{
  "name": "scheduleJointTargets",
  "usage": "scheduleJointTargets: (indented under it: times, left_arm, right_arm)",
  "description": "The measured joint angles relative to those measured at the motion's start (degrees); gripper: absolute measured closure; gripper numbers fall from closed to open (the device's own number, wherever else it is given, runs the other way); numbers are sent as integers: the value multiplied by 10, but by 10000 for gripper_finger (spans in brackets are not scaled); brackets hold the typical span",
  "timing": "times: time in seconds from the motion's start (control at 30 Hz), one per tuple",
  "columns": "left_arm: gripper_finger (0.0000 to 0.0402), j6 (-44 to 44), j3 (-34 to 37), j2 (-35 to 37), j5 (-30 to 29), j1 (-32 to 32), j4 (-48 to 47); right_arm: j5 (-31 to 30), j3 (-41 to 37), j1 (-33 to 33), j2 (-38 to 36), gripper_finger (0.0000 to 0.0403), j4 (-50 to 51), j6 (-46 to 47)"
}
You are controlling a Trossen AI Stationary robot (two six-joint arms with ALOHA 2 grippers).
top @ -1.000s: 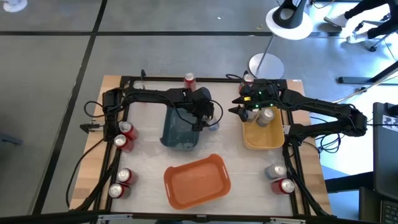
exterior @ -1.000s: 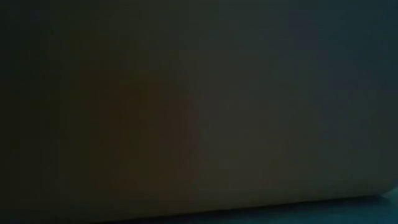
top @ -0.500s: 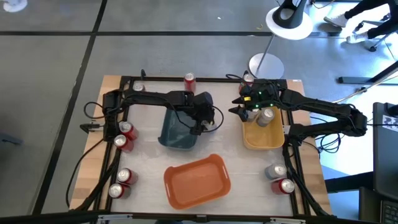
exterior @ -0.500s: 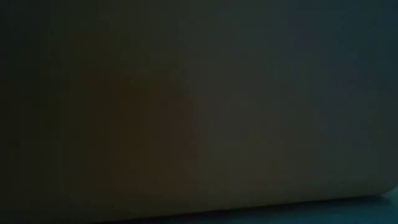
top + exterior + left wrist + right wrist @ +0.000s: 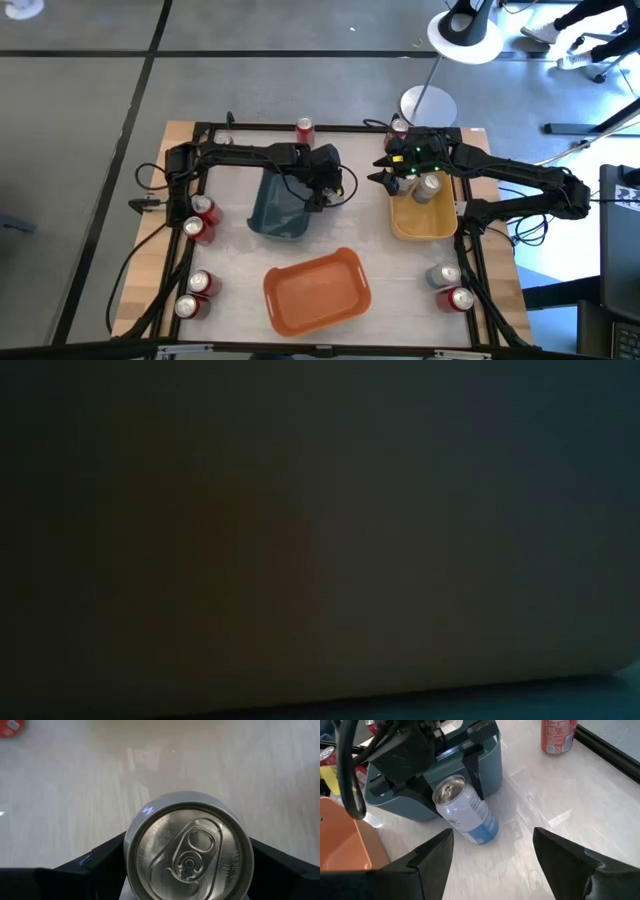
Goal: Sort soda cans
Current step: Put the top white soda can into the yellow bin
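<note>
1. The left gripper (image 5: 457, 780) is out over the middle of the table, right at the blue-grey bin (image 5: 277, 210), and its fingers are clamped on a silver can (image 5: 189, 851).
2. From the left wrist view that can fills the picture: a shiny silver top with the pull tab flat and unopened, a pale silver-grey wall below it, a dark finger pressed on each side.
3. The right wrist view shows it side on: a white-silver body with a light blue band toward its base, tilted, its base low near the tabletop, just beside the bin's wall.
4. The right gripper (image 5: 492, 855) hangs near the yellow bin (image 5: 422, 222) at the far right of the table, jaws spread apart with nothing between them.
5. Inside the yellow bin are two silver-grey cans (image 5: 429, 187).
6. A red can (image 5: 304, 129) stands alone at the far edge of the table, upright, silver top showing; it shows in the right wrist view too, beyond the bin.
7. On the left side, two red cans (image 5: 202, 219) sit touching each other, and another red pair (image 5: 194, 292) sits nearer the front corner.
8. On the right front corner, a silver can (image 5: 443, 274) lies just beside a red can (image 5: 458, 298).
9. The orange bin (image 5: 317, 290) sits at the front centre.
10. The low view is dark; nothing can be made out there.
</note>
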State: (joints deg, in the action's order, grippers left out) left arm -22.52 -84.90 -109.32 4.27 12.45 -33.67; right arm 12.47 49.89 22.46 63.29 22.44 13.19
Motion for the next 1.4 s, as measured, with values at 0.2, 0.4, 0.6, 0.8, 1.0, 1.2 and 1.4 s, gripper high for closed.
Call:
scheduleJointTargets:
  times: [0.2, 0.4, 0.6, 0.8, 1.0, 1.2, 1.4]
  left_arm:
    - [60, 8, 5, 1, -21, -8, 12]
    - [52, -3, 5, 2, -26, -14, 14]
    - [51, -4, 5, 19, -57, -14, 3]
    - [51, -3, 5, 71, -91, -12, -19]
    - [51, 26, 5, 149, -110, -4, -65]
    - [50, 46, 7, 205, -110, 17, -156]
    - [50, 63, 76, 275, -111, 19, -167]
  right_arm:
    - [0, 0, 0, 0, 131, 0, 0]
    - [0, 0, 0, 0, 131, 0, 0]
    - [0, 0, -14, 9, 131, -23, -10]
    - [-12, 0, -50, 38, 131, -90, -44]
    - [-16, 0, -60, 58, 131, -144, -41]
    - [-16, 0, -60, 108, 131, -185, -6]
    - [3, 0, -59, 148, 131, -223, 14]
